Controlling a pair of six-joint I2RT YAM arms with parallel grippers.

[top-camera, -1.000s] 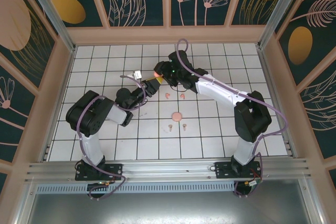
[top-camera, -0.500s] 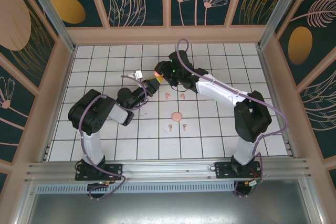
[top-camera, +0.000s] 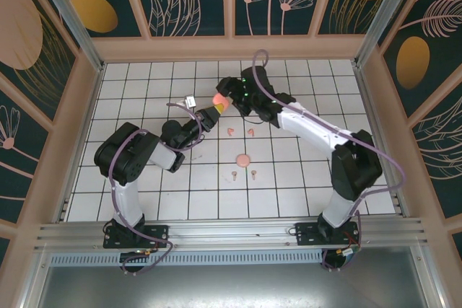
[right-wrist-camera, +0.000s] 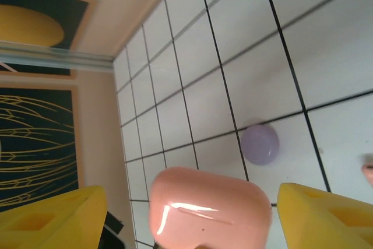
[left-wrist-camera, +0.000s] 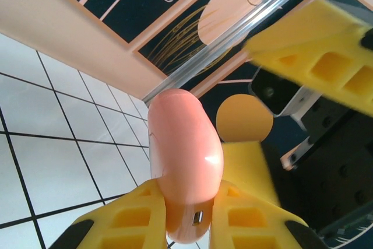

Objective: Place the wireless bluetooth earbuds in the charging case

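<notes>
My left gripper [top-camera: 215, 108] is shut on a closed coral-pink charging case [top-camera: 219, 99] and holds it above the floor at the middle back. In the left wrist view the case [left-wrist-camera: 185, 161] stands upright between the yellow fingers [left-wrist-camera: 131, 217], with its charging port facing the camera. My right gripper [top-camera: 231, 92] hangs open just right of the case, its fingers apart on both sides of the case [right-wrist-camera: 210, 205] and not touching it. Two coral-pink earbuds [top-camera: 230, 132] lie on the tiles below, and two pale pink earbuds [top-camera: 234, 175] lie nearer the arms.
A round pale pink case [top-camera: 244, 159] lies between the two earbud pairs. A round lilac case [right-wrist-camera: 260, 143] sits on the tiles beneath the held case. The beige wall [top-camera: 231, 48] runs behind, and side walls stand left and right.
The left gripper has shut on the coral-pink case. The right gripper has opened, let go of it and drawn back up and to the right.
</notes>
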